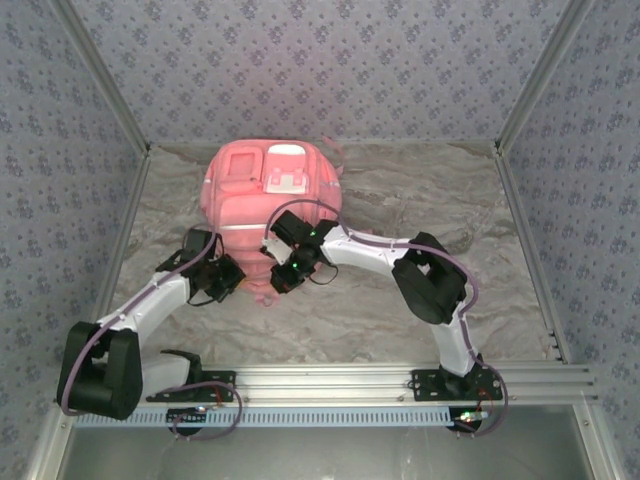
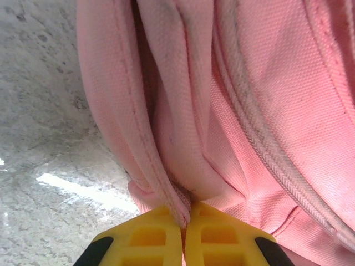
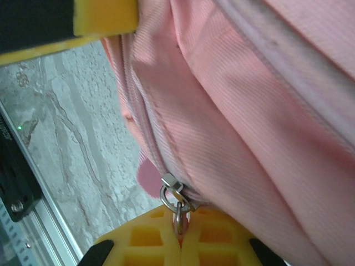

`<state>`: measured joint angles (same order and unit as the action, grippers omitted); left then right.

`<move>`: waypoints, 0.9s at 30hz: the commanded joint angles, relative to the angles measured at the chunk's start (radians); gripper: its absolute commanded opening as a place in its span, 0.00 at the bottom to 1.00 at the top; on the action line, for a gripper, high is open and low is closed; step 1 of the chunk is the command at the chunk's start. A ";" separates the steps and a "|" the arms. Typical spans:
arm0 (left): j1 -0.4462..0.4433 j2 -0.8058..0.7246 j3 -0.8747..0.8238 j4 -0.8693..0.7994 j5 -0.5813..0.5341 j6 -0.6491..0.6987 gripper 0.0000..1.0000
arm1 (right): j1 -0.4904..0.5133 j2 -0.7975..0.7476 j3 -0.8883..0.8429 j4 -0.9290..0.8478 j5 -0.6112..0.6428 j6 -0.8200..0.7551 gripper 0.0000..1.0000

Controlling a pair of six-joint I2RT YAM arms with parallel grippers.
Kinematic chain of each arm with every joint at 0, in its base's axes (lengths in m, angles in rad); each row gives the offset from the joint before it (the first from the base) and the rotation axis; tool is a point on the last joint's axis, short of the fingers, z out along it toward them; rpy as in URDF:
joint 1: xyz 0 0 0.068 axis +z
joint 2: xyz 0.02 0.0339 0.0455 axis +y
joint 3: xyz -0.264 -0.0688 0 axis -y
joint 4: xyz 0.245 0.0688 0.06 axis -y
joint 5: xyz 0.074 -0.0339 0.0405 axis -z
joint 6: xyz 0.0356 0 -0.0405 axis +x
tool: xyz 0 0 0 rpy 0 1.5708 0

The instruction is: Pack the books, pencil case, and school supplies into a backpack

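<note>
Backpack: I see the pink backpack lying flat on the marbled table, left of centre and toward the far side. Its front pockets face up and its near edge meets both of my grippers.
Left gripper: my left gripper has its yellow fingers pressed together on a fold of the backpack's fabric. A stitched seam runs down into the pinch.
Right gripper: my right gripper is pinching the zipper pull. The metal ring of the pull sits just above the yellow fingertips, which meet with no gap.
Zipper: the zipper track climbs from the slider along the bag's edge. I can't tell from here whether that stretch is closed.
Pink tab: a small round pink tab hangs just beside the slider, on its table side.
Arms: from the overhead camera, both wrists sit close together at the bag's near edge. My left arm comes in from the left and my right arm bends around from the right.
Rail: a metal rail crosses the lower left corner of my right wrist view, with bare table between it and the bag.
</note>
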<state>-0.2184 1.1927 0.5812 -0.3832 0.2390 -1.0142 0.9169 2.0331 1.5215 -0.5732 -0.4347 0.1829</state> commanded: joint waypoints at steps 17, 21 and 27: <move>0.031 -0.352 0.045 -0.328 -0.119 -0.090 0.50 | 0.087 0.044 0.065 0.208 -0.105 0.226 0.00; 0.030 -0.364 -0.017 -0.267 -0.089 -0.162 0.52 | 0.096 0.058 0.060 0.310 -0.095 0.277 0.00; 0.028 -0.314 -0.065 -0.159 -0.037 -0.244 0.54 | 0.118 0.085 0.067 0.339 -0.111 0.291 0.00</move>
<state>-0.1963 0.8719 0.5335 -0.5995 0.1604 -1.1599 1.0168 2.0991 1.5517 -0.2802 -0.5072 0.4534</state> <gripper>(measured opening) 0.533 0.047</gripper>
